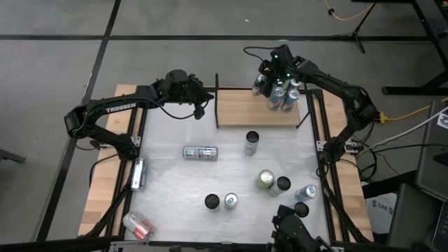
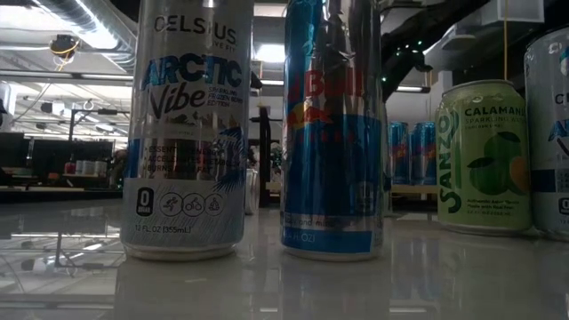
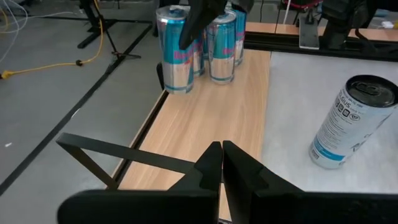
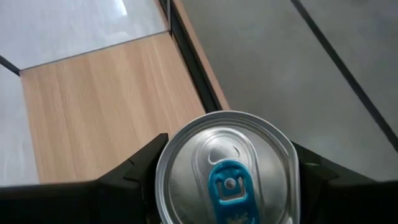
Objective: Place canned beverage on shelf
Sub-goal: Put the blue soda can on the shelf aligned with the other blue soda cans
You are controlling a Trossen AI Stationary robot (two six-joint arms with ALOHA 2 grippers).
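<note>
A can (image 4: 227,169) is clamped between the right gripper's (image 1: 274,78) fingers (image 4: 134,171) at the shelf's (image 1: 241,110) right end, beside other standing cans (image 1: 286,98). The left half of the board is bare. The left gripper (image 3: 221,163) is held closed at the shelf's left edge.

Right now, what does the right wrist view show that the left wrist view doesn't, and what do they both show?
Only the right wrist view shows the top of a can with its blue pull tab, clamped in the right gripper, which is shut on it. Only the left wrist view shows the shut left gripper, holding nothing, a cluster of blue cans standing at the far end of the shelf, and a white can upright on the table. Both show the shelf and its light wooden board.
</note>
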